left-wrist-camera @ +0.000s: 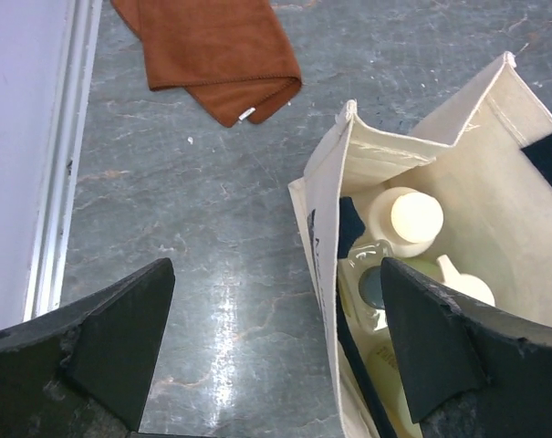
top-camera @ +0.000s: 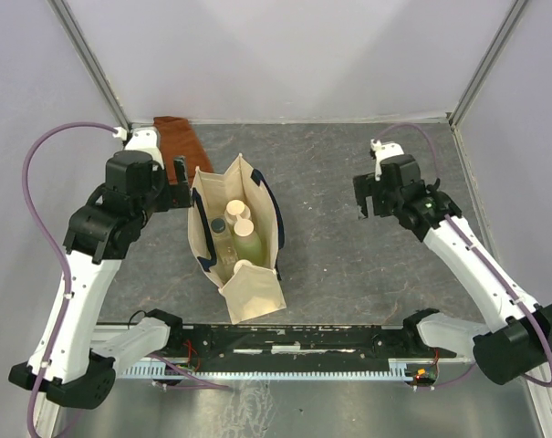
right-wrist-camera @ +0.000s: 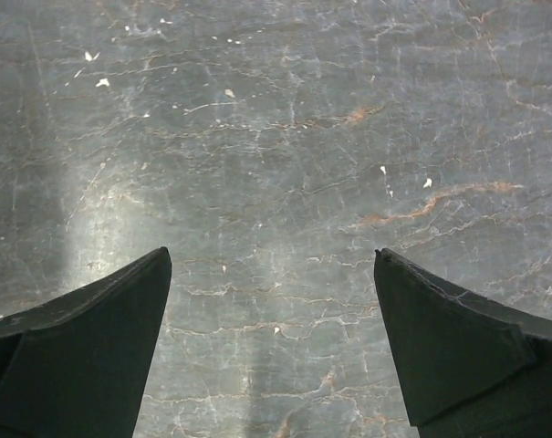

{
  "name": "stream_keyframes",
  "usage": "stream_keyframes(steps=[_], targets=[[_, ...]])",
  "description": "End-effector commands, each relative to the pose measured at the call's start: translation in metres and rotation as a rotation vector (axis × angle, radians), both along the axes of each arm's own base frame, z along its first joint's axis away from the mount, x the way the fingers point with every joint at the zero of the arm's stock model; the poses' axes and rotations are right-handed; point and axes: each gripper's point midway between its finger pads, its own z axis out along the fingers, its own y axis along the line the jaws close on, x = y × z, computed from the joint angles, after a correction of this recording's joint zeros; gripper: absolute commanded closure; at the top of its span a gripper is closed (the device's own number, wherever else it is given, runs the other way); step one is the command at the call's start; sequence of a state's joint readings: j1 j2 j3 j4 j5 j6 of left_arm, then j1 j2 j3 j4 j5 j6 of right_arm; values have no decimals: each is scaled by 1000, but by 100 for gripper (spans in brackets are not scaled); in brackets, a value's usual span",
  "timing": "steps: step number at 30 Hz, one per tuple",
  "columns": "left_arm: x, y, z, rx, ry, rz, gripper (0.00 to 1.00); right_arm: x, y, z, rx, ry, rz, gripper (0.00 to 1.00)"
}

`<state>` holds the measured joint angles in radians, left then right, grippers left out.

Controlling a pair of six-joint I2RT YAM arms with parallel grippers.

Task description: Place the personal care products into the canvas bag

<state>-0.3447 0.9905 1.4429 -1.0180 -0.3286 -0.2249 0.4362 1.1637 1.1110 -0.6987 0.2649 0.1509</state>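
Canvas bag [top-camera: 255, 294] toward left edge holds all four bottles [top-camera: 236, 212]; left gripper [top-camera: 180, 185], right gripper [top-camera: 367, 197] both apart, empty. Lift left straight up, don't snag the rim.

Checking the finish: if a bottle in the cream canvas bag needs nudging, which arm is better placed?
Probably left: the left hand, open, sits beside the cream canvas bag; the right hand, also open, is over grey tabletop, apart.
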Motion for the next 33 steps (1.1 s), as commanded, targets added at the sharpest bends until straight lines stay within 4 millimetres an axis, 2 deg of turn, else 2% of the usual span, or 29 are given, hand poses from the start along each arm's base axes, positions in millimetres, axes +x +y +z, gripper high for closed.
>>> stream_keyframes(steps=[1,6,10,14,20,33], targets=[[12,9,20,72,-67,14,0,13,-2,-1,97,-9,38,0],[29,-8,21,17,-138,-53,0,12,-18,-16,160,24,-1,0],[29,-21,30,-47,-192,-102,0,8,-27,-24,169,39,-30,0],[28,-23,36,-70,-207,-108,0,6,-32,-28,175,46,-44,0],[31,-31,30,-82,-177,-135,0,7,-33,-27,186,42,-50,0],[30,-27,31,-71,-187,-122,0,7,-36,-22,180,36,-61,0]])
